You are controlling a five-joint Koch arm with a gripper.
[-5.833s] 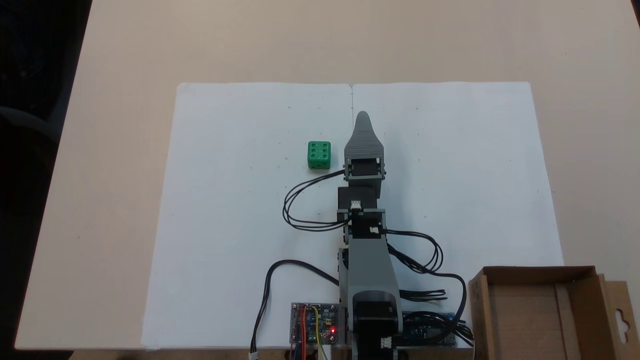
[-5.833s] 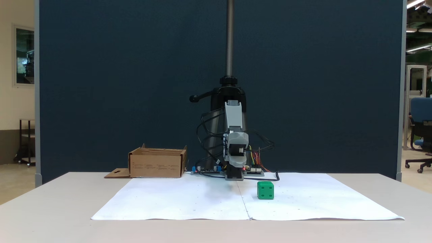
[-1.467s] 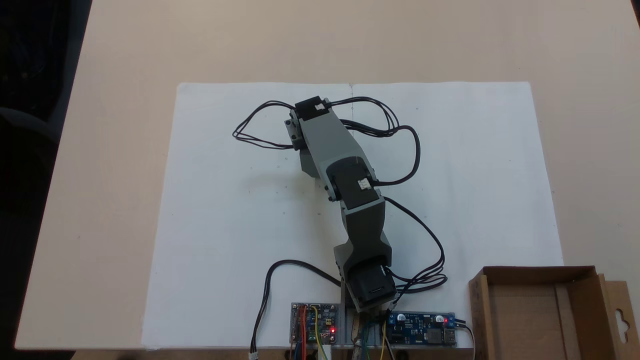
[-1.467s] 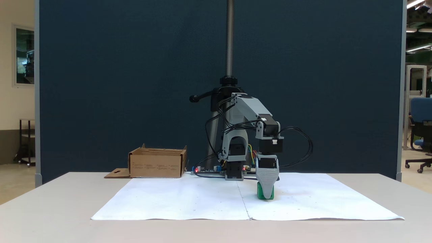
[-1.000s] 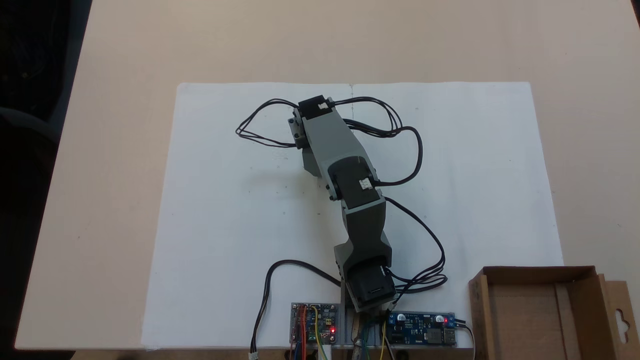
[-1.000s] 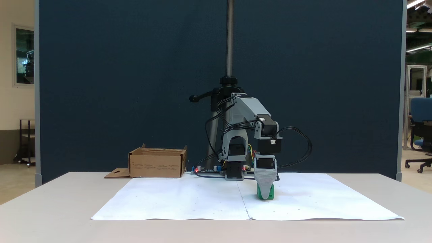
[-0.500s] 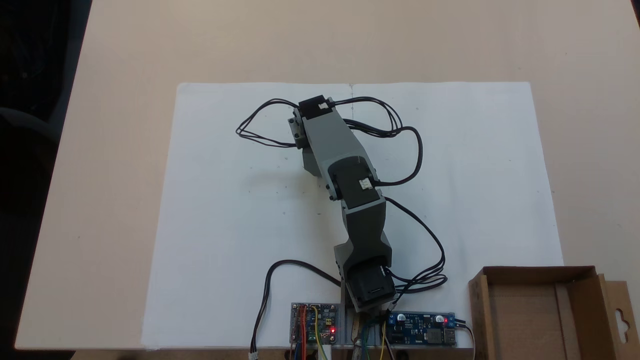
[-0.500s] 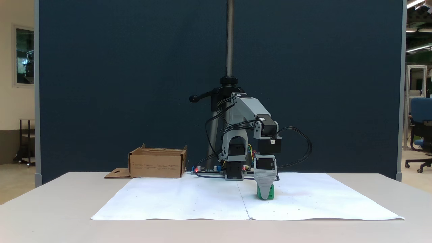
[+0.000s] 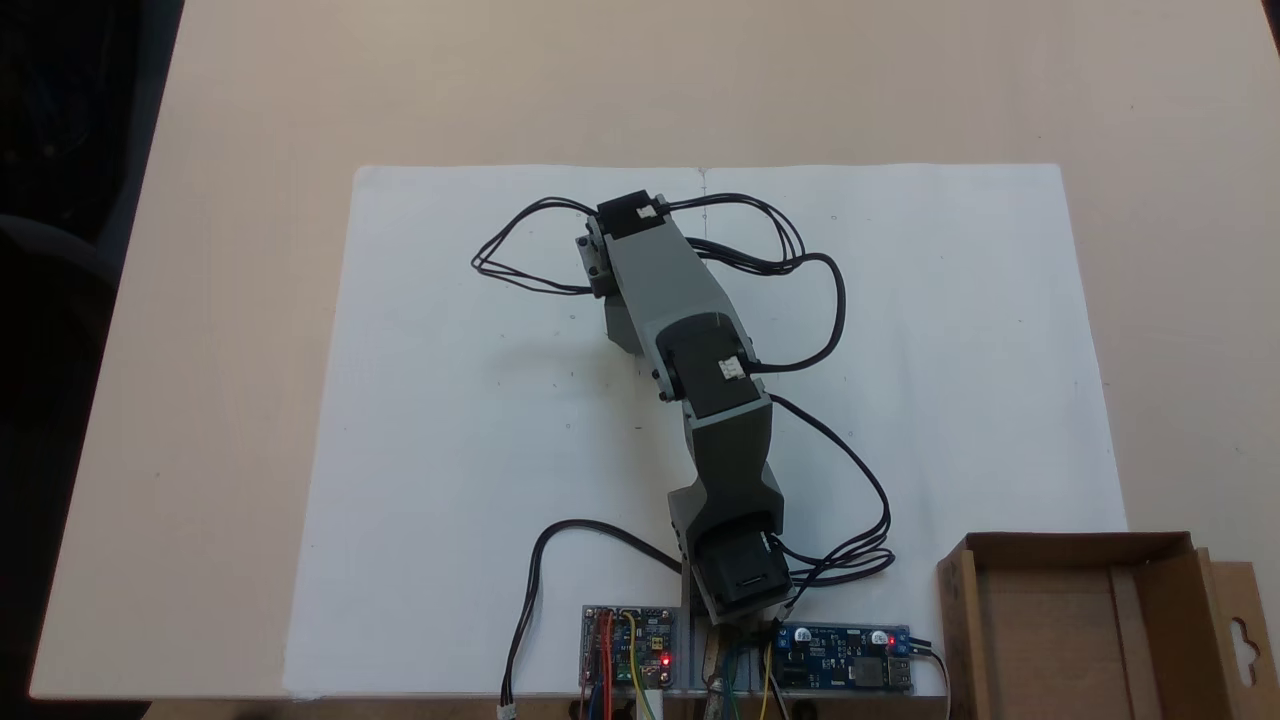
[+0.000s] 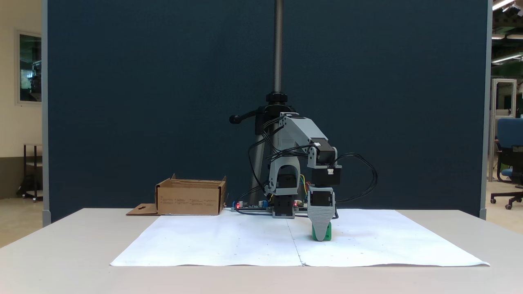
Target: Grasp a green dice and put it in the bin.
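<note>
My end effector (image 10: 321,236) pointed straight down over the green dice (image 10: 327,235), which sat on the white paper (image 10: 229,241), its green edges showing past my front finger. Whether I had clamped it, I could not tell. From above, my arm (image 9: 668,300) covered the dice; the bin (image 9: 1150,560) stood well apart.

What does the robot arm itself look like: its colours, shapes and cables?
The arm has angular grey plastic links and black motor blocks with small white connectors. Thin black cables loop loosely off both sides. The gripper has a ribbed grey jaw tapering to a rounded tip.
</note>
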